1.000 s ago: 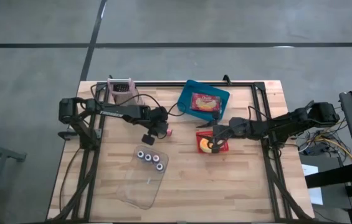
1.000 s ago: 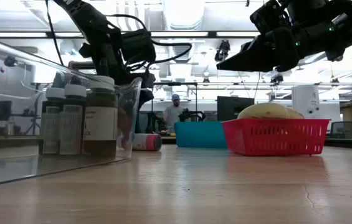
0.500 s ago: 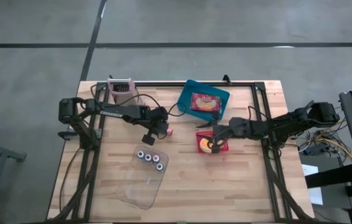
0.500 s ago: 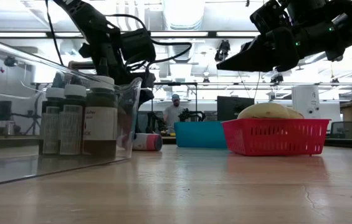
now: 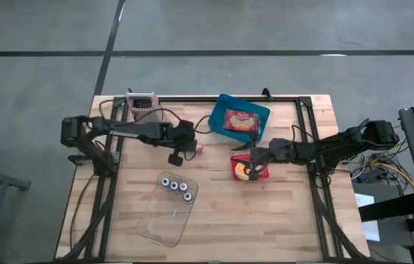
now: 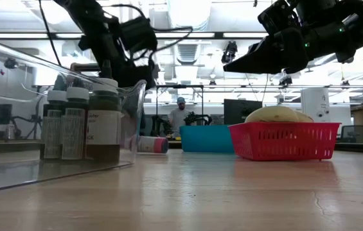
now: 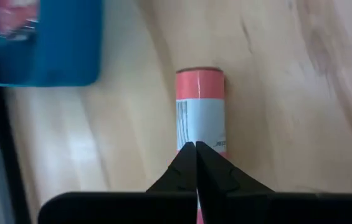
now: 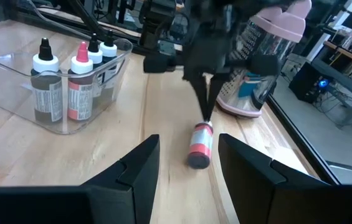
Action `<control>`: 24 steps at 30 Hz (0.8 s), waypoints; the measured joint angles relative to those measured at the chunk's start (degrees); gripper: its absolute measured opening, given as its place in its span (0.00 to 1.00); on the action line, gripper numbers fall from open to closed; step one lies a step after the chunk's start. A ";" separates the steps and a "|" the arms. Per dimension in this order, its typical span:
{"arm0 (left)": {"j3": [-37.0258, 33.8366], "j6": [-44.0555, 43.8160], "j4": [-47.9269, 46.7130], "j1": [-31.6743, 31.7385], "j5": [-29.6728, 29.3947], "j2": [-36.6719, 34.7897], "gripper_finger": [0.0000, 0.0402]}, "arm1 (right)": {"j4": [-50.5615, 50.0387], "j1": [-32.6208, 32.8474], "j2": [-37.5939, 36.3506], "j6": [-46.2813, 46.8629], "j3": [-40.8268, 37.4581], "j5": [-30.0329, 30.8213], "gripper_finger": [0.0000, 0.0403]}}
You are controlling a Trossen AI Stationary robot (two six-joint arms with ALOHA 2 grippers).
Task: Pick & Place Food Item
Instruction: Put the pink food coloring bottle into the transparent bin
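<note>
- The left gripper (image 7: 195, 163) hangs just above the pink-and-white cylindrical tube (image 7: 200, 109) lying on the wooden table (image 5: 280, 220) — fingers pressed together, holding nothing.
- The right gripper (image 5: 250, 166) — fingers parted — hovers over the red plastic basket (image 6: 284, 141).

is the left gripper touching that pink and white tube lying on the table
Apart. In the right wrist view, the left gripper, shut, hangs above the pink and white tube. The left wrist view only overlaps them.
</note>
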 joint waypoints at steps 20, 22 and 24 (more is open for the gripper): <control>1.58 -3.56 -4.72 0.89 6.52 -5.42 0.04 | 0.02 0.00 0.00 1.86 0.00 -0.15 0.40; 2.28 -3.16 -4.92 1.07 7.19 -4.52 0.10 | -0.01 0.00 0.00 1.97 0.00 -0.14 0.40; 3.11 -2.92 -5.26 1.43 8.52 -3.72 0.18 | -0.07 0.00 0.00 2.21 0.00 -0.13 0.40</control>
